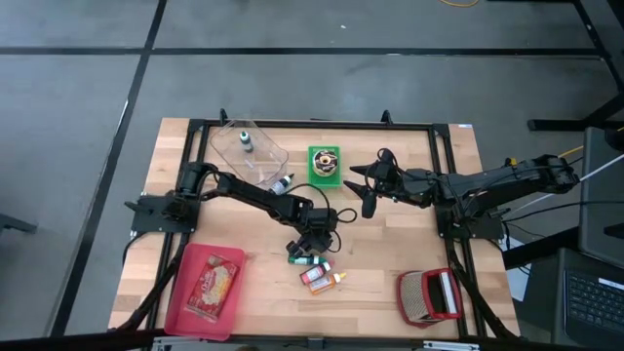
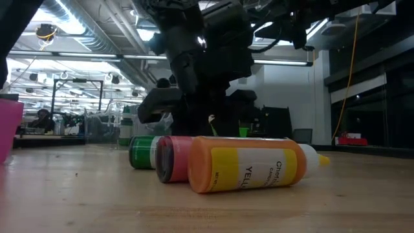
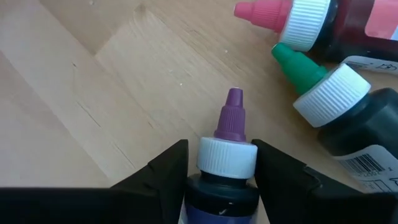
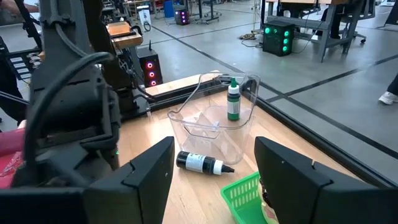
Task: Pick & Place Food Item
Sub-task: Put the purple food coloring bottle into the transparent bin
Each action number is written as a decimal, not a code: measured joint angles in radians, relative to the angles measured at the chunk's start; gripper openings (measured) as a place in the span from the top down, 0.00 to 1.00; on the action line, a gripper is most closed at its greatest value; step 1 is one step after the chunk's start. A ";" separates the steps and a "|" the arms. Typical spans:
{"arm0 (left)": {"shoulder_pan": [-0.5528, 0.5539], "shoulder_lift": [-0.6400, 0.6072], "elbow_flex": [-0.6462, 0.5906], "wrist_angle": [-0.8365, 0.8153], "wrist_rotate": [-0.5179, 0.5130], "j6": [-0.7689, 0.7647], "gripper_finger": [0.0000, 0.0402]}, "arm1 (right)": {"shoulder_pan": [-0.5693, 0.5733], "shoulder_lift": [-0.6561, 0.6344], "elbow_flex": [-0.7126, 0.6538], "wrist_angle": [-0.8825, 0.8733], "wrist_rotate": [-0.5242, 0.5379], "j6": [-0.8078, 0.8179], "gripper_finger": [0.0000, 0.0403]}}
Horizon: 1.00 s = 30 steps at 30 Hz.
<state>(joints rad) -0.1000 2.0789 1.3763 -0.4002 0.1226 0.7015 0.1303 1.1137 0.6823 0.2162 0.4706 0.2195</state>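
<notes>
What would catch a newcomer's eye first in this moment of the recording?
The left gripper at the table's middle, its fingers either side of a purple-tipped bottle, with pink-capped and green-capped bottles beside it. Next, the clear tub near the far edge, a small bottle upright inside. The right gripper hangs open by the green basket.

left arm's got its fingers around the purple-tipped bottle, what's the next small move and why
Probably close the left end effector fully and lift. Its fingers already flank the purple-tipped bottle just below the white collar, and the green-tipped bottle lies close by, so a straight-up lift should avoid knocking it.
</notes>
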 joint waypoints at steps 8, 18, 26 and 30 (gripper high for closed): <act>-0.022 0.004 0.041 -0.050 -0.058 0.030 0.57 | 0.000 0.000 0.000 0.000 0.000 0.000 0.44; -0.045 0.006 0.042 -0.051 -0.052 0.022 0.58 | 0.000 0.000 0.000 0.000 0.000 0.000 0.44; -0.045 0.006 0.042 -0.050 -0.052 0.026 0.60 | 0.000 0.000 0.000 0.000 0.000 0.000 0.44; -0.041 0.013 0.044 -0.051 -0.051 0.025 0.62 | 0.000 0.000 0.000 0.000 0.000 0.000 0.44</act>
<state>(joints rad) -0.1414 2.0922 1.4204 -0.4515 0.0714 0.7262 0.1304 1.1137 0.6823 0.2161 0.4706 0.2195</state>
